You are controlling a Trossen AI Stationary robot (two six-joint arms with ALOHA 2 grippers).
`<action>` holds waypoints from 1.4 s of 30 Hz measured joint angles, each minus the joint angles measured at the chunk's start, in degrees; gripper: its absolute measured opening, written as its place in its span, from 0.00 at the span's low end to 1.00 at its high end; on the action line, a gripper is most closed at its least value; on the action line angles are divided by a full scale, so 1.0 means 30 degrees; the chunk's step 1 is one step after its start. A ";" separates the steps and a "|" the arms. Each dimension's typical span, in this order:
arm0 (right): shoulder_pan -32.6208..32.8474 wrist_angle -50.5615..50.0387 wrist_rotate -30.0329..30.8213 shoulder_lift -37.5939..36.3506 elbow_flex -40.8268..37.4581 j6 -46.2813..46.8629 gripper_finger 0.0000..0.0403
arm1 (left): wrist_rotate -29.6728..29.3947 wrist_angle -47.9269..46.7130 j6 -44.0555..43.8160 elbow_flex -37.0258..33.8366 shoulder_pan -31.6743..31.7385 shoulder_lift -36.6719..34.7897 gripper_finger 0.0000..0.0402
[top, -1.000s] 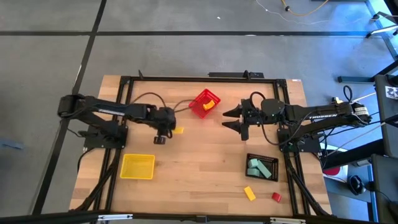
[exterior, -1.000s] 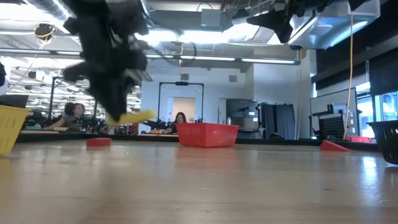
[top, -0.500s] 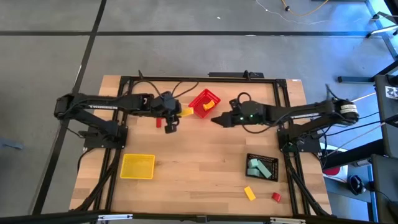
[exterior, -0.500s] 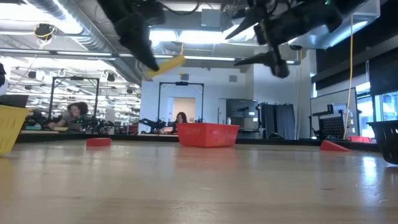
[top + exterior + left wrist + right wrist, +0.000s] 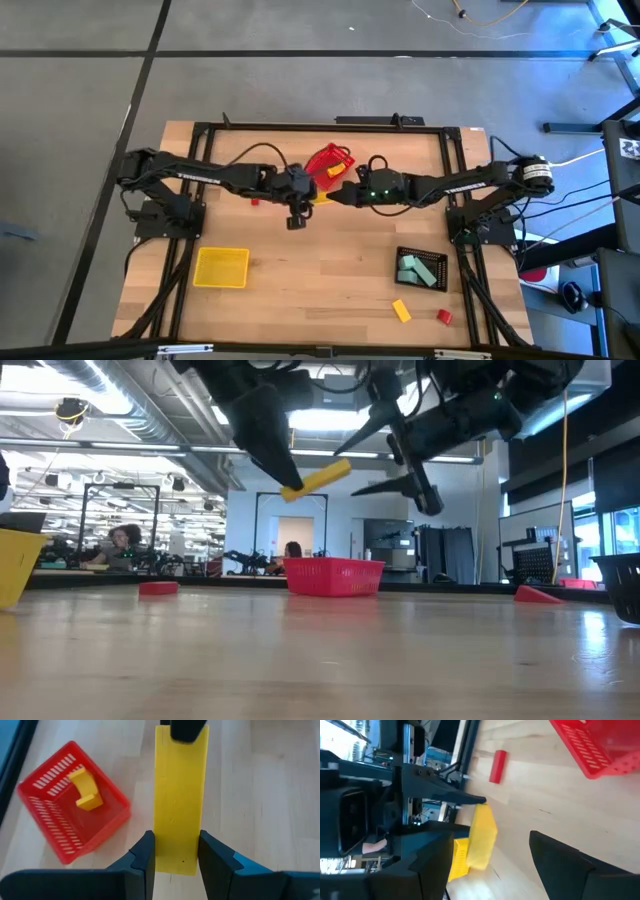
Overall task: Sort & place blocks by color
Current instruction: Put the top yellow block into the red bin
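Both arms are dark and slender, jointed, with black cables looping above them. The right arm [image 5: 470,182] shows a small green light and a silver-ringed joint. The left arm [image 5: 215,176] carries faint white lettering.

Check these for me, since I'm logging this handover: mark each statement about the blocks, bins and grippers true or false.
1. The left gripper holds a yellow block. True.
2. The red bin is empty. False: a yellow piece lies in it.
3. The right gripper is open. True.
4. The black bin holds red blocks. False: it holds mint green blocks.
5. A yellow bin sits on the table's left side in the high view. True.
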 joint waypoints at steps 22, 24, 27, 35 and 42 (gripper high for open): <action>0.0054 0.0107 -0.0061 0.0224 -0.0007 0.1077 0.33 | -0.0044 0.1093 -0.0437 0.0007 -0.0073 0.0398 0.26; 0.0054 0.0123 -0.0061 0.0217 -0.0007 0.1058 0.27 | -0.0046 0.1251 -0.0430 0.0007 -0.0073 0.0398 0.26; 0.0047 0.0123 -0.0039 0.0203 -0.0007 0.1100 0.18 | -0.0229 0.1319 -0.0354 0.0007 -0.0081 0.0405 0.26; 0.0056 -0.0233 -0.0063 0.0203 -0.0015 -0.0330 0.15 | 0.0635 0.1632 -0.0956 0.0036 0.0426 -0.0199 0.47; -0.0639 -0.2823 -0.0054 -0.0804 -0.0036 -0.2276 0.15 | 0.2974 -0.0525 -0.2230 0.0033 0.1276 -0.3224 0.60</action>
